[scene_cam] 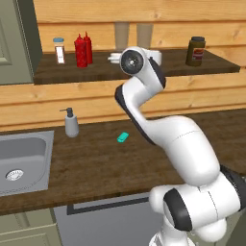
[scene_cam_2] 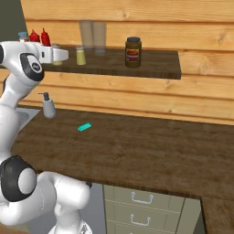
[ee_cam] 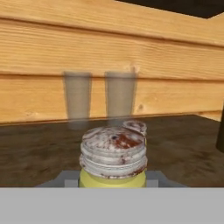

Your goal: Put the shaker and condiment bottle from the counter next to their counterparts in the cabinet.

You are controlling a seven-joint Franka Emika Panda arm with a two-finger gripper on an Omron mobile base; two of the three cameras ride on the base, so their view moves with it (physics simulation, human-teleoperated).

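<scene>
Yellow shaker [ee_cam: 113, 162], grey-capped: we log it clenched in the gripper [ee_cam: 113, 178] over the cabinet shelf [ee_cam: 39, 148]. Second shaker [ee_cam: 135, 127] just beyond it; two glasses [ee_cam: 78, 95] farther back; both red bottles [scene_cam: 82, 50] off to the gripper's left.

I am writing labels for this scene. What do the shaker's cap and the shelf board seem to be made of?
The cap of the shaker looks like worn metal: dull grey with ridged rings and reddish rust-like stains. The shelf board looks like dark brown wood with a matte finish and visible grain, though everything here is rendered.
</scene>
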